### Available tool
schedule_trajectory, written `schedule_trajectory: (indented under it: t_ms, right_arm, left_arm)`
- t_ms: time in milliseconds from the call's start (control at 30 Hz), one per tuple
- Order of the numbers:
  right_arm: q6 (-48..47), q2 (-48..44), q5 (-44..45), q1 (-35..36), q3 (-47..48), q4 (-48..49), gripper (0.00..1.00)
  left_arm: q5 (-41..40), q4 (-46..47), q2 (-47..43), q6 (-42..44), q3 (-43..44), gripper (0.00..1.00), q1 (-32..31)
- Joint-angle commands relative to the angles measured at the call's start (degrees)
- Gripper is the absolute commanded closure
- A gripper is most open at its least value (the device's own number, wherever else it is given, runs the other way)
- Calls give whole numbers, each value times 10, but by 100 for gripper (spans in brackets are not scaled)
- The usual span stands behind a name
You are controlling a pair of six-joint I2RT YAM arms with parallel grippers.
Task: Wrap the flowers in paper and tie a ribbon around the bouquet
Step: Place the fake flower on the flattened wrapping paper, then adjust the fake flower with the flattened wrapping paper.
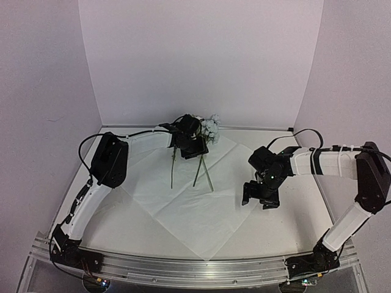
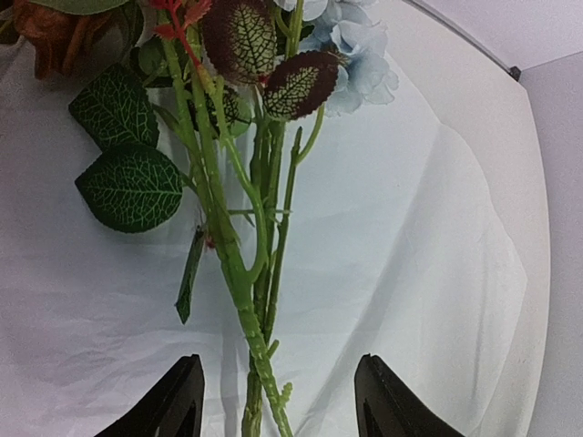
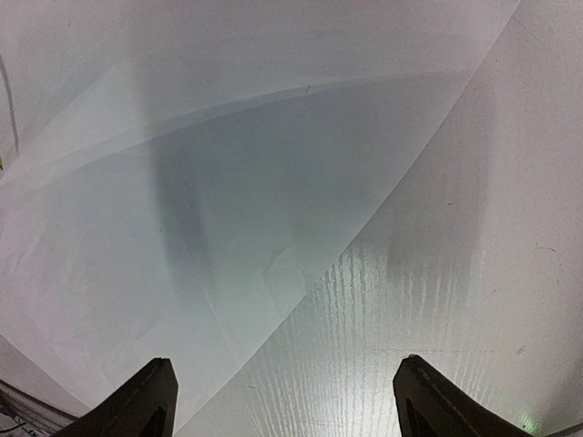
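White walls (image 1: 201, 55) close in a white tabletop (image 1: 305, 235) on three sides. Most of its middle is covered by the paper (image 1: 183, 210), which lies flat and turned like a diamond, one corner toward the arms' bases and one toward the back wall. Soft creases cross it.

On the far part of the paper lie the flowers (image 1: 210, 129), with the blooms toward the back wall and the thin green stems fanning out toward the near edge. The left wrist view shows veined green and dark red leaves (image 2: 127, 187), pale blue blooms (image 2: 364, 64) and a bit of orange at the top left corner.

Reaching in from the left, the left gripper (image 1: 195, 148) hangs over the flowers, just below the blooms. Its fingers (image 2: 178, 401) stand apart with the stems running between them, and neither finger touches a stem.

Off to the right, well apart from the flowers, the right gripper (image 1: 259, 200) hovers above the right edge of the paper. Its fingers (image 3: 137, 405) are spread wide and hold nothing. Below them the paper's edge runs slantwise, with bare tabletop to its right.
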Motion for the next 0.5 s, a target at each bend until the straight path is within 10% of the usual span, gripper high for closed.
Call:
schedule_trajectory:
  t_ms: [0,467]
  right_arm:
    - [-11,8,11,-6,8,-7,15]
    - [-38,-9,7,-14,-4,-1,16]
  left_arm:
    - [13,32,-108,16,-25,40,-1]
    - [-144,-27,-230,70,-214,47,46]
